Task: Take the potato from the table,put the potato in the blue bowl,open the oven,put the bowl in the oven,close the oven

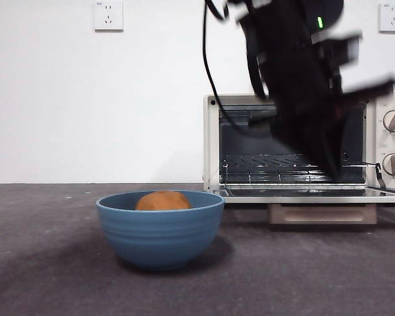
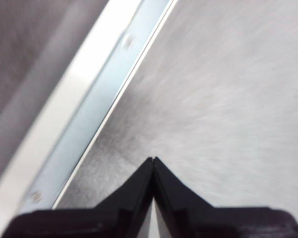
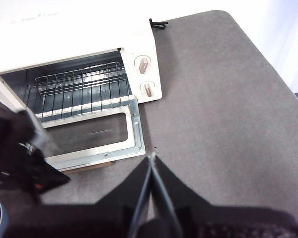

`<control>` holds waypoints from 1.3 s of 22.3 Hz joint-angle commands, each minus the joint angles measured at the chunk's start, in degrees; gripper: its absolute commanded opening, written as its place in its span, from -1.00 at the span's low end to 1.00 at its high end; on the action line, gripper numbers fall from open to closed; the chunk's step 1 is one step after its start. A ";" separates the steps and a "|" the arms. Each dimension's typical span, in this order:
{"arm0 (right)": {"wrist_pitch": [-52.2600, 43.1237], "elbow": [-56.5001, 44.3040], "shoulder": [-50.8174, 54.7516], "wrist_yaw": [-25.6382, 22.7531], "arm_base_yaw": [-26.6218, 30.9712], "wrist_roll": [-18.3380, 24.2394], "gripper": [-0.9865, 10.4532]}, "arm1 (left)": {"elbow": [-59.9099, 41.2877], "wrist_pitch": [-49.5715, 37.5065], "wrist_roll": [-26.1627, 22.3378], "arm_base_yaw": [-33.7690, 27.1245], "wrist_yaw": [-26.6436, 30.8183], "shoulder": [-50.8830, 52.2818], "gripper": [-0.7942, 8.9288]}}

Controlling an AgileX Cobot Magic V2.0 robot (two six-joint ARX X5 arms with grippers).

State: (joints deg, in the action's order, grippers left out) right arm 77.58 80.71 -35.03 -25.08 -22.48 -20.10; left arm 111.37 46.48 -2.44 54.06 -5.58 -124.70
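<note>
The orange-brown potato (image 1: 162, 201) lies in the blue bowl (image 1: 159, 234), which stands on the dark grey table (image 1: 46, 263) left of the oven (image 1: 212, 141). The oven door (image 1: 309, 195) hangs fully open and flat, and the wire rack (image 1: 270, 161) shows inside. A dark, motion-blurred arm hangs in front of the oven opening; it appears to be my left arm, with its gripper (image 2: 153, 159) shut and empty. My right gripper (image 3: 151, 157) is shut and empty, high above the table in front of the oven (image 3: 64, 34). The bowl's rim (image 3: 1, 214) shows at that view's corner.
Two knobs (image 1: 394, 141) sit on the oven's right side. A black cable (image 1: 214, 79) hangs from the arm. Two wall sockets (image 1: 108, 14) are on the white wall behind. Bare table (image 3: 218, 99) extends beside the oven on its knob side.
</note>
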 commanded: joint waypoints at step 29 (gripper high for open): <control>-10.71 0.02 -19.65 31.04 -0.57 1.70 -0.82 | -2.16 29.14 -6.10 0.63 3.26 50.88 -0.85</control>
State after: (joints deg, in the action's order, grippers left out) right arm 67.16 80.73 -53.58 5.54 -22.87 -19.40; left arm 110.02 75.83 -8.54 54.52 -2.33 -74.48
